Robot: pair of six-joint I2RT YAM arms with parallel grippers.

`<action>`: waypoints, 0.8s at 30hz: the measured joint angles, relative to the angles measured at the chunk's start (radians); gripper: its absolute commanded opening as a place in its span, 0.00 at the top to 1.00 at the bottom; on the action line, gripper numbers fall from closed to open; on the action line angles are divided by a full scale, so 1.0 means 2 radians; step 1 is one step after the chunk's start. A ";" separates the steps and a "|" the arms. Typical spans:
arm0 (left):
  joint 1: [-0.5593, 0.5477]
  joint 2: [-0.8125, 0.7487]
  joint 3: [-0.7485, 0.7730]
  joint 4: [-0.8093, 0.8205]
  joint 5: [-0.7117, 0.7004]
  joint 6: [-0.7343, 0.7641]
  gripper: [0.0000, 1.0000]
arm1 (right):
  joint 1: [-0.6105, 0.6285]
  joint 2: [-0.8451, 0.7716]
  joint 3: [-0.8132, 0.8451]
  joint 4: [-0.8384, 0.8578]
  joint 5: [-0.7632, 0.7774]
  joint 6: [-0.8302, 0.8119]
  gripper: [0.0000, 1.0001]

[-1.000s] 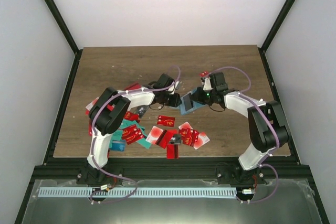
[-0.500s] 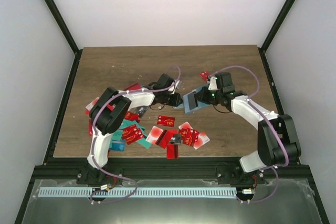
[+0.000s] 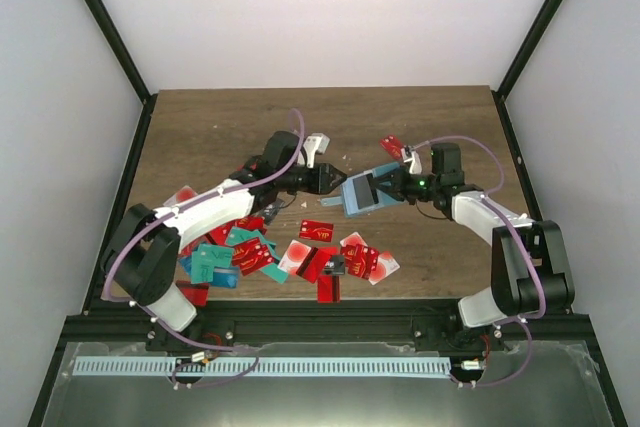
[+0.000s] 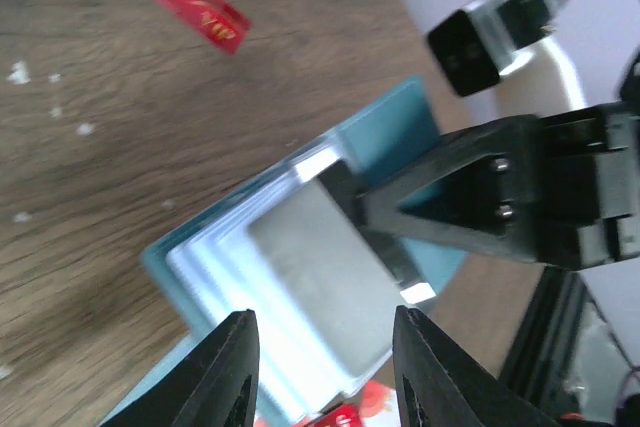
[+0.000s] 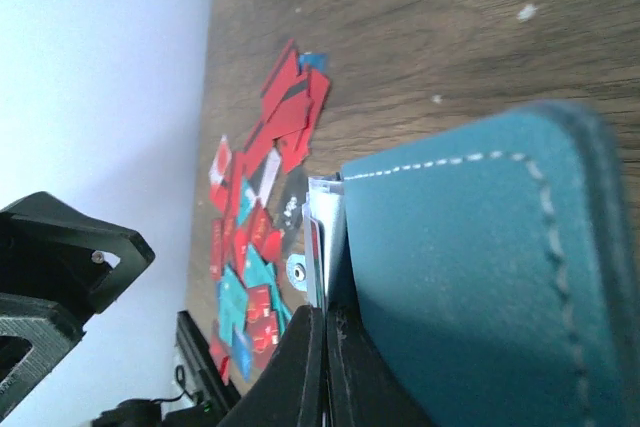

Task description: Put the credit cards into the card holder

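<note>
The teal card holder (image 3: 364, 193) hangs open above the table's middle, with my right gripper (image 3: 396, 187) shut on its right side. In the right wrist view the jaws (image 5: 327, 347) pinch the pale inner panels beside the teal cover (image 5: 470, 287). My left gripper (image 3: 333, 182) sits just left of the holder. Its fingers (image 4: 236, 372) stand apart with nothing between them, and the holder's light-blue panels (image 4: 300, 257) and a grey card face lie just beyond the tips. Loose credit cards (image 3: 300, 252), mostly red with some teal, lie scattered near the front. One red card (image 3: 391, 145) lies alone behind the holder.
The card pile (image 5: 255, 217) spreads from the front centre to the left under my left arm. Black frame rails (image 3: 320, 319) border the wooden table (image 3: 230, 122). White walls stand on three sides.
My left gripper has risen just to the left of the card holder and its jaws have opened. The left arm's elbow swung left. The right gripper shifted slightly right with the holder.
</note>
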 measured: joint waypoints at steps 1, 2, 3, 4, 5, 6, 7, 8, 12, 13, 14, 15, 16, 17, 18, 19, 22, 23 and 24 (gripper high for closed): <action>0.000 -0.004 0.000 0.010 0.011 -0.005 0.60 | 0.000 0.000 -0.002 0.008 -0.008 0.006 0.99; 0.000 -0.004 0.000 0.018 0.021 -0.011 0.60 | 0.000 0.000 -0.004 0.017 -0.016 0.010 0.99; 0.000 -0.004 -0.001 0.023 0.028 -0.016 0.59 | -0.001 0.000 -0.006 0.025 -0.024 0.017 0.99; 0.000 -0.003 -0.002 0.025 0.034 -0.020 0.58 | -0.001 0.000 -0.009 0.031 -0.030 0.022 0.99; 0.000 -0.002 -0.003 0.027 0.039 -0.024 0.56 | -0.002 0.000 -0.012 0.040 -0.038 0.030 0.99; 0.000 -0.002 -0.004 0.027 0.043 -0.029 0.56 | -0.003 0.000 -0.014 0.048 -0.045 0.036 0.99; 0.000 -0.001 -0.005 0.028 0.047 -0.031 0.55 | -0.003 0.000 -0.015 0.054 -0.050 0.043 0.99; 0.000 -0.001 -0.006 0.029 0.050 -0.035 0.54 | -0.004 0.000 -0.017 0.064 -0.057 0.050 0.99; 0.000 -0.001 -0.010 0.037 0.059 -0.044 0.51 | -0.006 0.000 -0.021 0.097 -0.082 0.078 0.99; 0.000 -0.001 -0.011 0.039 0.062 -0.046 0.51 | -0.006 0.000 -0.021 0.105 -0.089 0.086 0.99; 0.000 -0.001 -0.012 0.040 0.064 -0.047 0.51 | -0.006 -0.001 -0.021 0.113 -0.094 0.092 0.99; 0.000 -0.001 -0.012 0.043 0.067 -0.049 0.50 | -0.006 -0.001 -0.021 0.120 -0.099 0.098 0.99; 0.000 0.000 -0.013 0.047 0.070 -0.051 0.50 | -0.006 -0.002 -0.021 0.127 -0.103 0.105 0.99; 0.000 0.001 -0.013 0.050 0.073 -0.053 0.50 | -0.006 -0.003 -0.023 0.135 -0.107 0.111 0.99; 0.000 0.002 -0.013 0.051 0.075 -0.055 0.49 | -0.006 -0.005 -0.024 0.142 -0.111 0.117 0.99; 0.000 0.003 -0.013 0.053 0.077 -0.055 0.49 | -0.006 -0.007 -0.027 0.150 -0.115 0.122 0.99; 0.000 0.005 -0.013 0.056 0.081 -0.058 0.48 | -0.007 -0.011 -0.033 0.167 -0.123 0.137 0.99; 0.000 0.005 -0.013 0.057 0.082 -0.059 0.48 | -0.007 -0.011 -0.036 0.174 -0.127 0.142 0.99; 0.000 0.005 -0.013 0.059 0.084 -0.060 0.47 | -0.007 -0.012 -0.038 0.179 -0.130 0.147 0.99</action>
